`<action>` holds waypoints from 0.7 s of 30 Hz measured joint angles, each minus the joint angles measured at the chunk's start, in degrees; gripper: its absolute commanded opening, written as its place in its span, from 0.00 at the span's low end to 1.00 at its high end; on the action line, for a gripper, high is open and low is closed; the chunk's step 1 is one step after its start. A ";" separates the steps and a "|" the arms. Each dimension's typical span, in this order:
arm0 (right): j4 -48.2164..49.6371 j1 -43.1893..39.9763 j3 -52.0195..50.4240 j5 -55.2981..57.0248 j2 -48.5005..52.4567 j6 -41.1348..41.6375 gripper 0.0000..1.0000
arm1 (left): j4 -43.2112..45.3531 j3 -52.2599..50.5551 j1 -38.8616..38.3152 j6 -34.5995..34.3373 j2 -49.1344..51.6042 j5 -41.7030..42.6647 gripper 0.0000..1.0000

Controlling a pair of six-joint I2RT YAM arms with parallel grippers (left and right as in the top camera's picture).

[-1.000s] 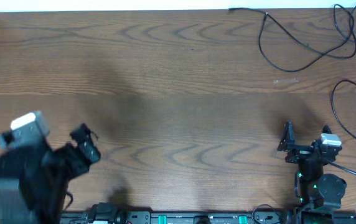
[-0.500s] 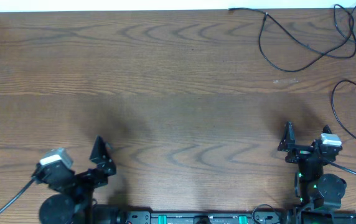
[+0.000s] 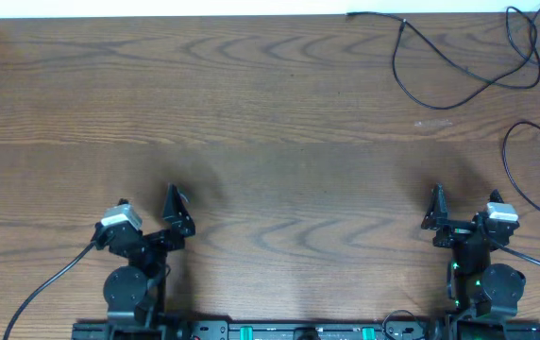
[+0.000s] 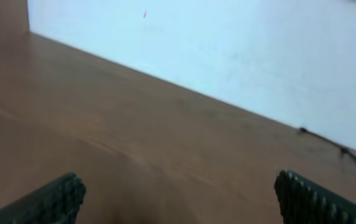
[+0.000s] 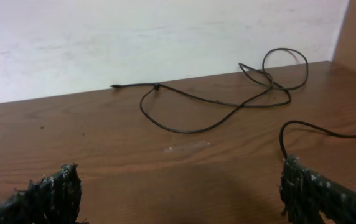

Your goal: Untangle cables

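- I have the right arm parked at the near edge of the table (image 3: pixel 251 123), the left still moving into place there, and both claws stand wide apart, gripping nothing: left gripper (image 3: pixel 153 223), right gripper (image 3: pixel 462 213).
- The cables (image 3: pixel 459 61) lie in the far right corner, well apart from either claw, up and slightly right of the right gripper.
- From the right wrist view, the long black cable (image 5: pixel 209 102) runs mostly left to right along the back wall, its plug end at the left.
- I count two black cords overhead: that long looping one, and a second cord (image 3: pixel 520 165) curving in from the right edge. No white cord shows.
- I judge the right arm the nearer; the left must cross the whole table.
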 measured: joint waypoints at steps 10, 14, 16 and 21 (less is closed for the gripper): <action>0.00 0.00 0.00 0.07 0.00 -0.15 0.99 | 6.95 -7.08 0.00 4.11 -0.02 -0.13 0.98; 0.00 0.00 0.00 0.07 0.00 -0.17 0.99 | 7.61 -7.34 0.00 5.22 -0.02 -1.22 0.98; 0.00 0.00 0.00 0.07 0.00 -0.20 0.99 | 7.56 -7.34 0.00 7.13 -0.02 -1.14 0.98; 0.00 0.00 0.00 0.07 0.00 -0.20 0.99 | 7.34 -7.34 -0.07 12.57 -0.02 1.57 0.98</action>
